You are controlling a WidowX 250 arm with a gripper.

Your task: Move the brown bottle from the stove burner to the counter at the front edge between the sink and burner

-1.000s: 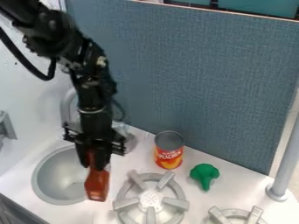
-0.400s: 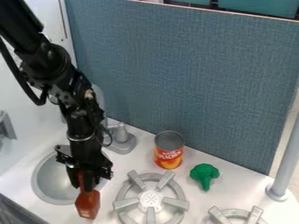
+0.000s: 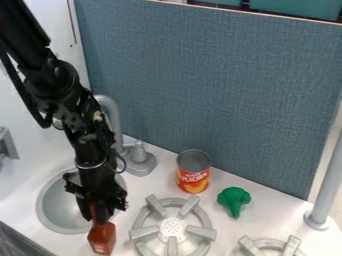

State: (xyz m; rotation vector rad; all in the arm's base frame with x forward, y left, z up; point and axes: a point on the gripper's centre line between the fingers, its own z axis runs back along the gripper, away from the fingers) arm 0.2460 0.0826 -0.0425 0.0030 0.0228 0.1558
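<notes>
— Blue-grey partition [image 3: 214,95] behind, white counter [image 3: 270,215] in front. Tool?

— Black gripper [image 3: 99,215], narrowed on neck of red-brown bottle [image 3: 102,239]; body below, near sink [image 3: 50,210]. Contact with counter: impossible to tell.

— Just changed?

— Bottle shifted towards counter's front edge, away from faucet [image 3: 140,164]. Upshot, by judgement: hold kept, burner [image 3: 172,229] close on one side.

— Edges, room?

— Narrow strip between sink and burner; wider stretch from green toy broccoli [image 3: 234,199] to grey pole [image 3: 324,185], counter's right side. Orange-red can [image 3: 194,175] near back edge, below partition.
</notes>
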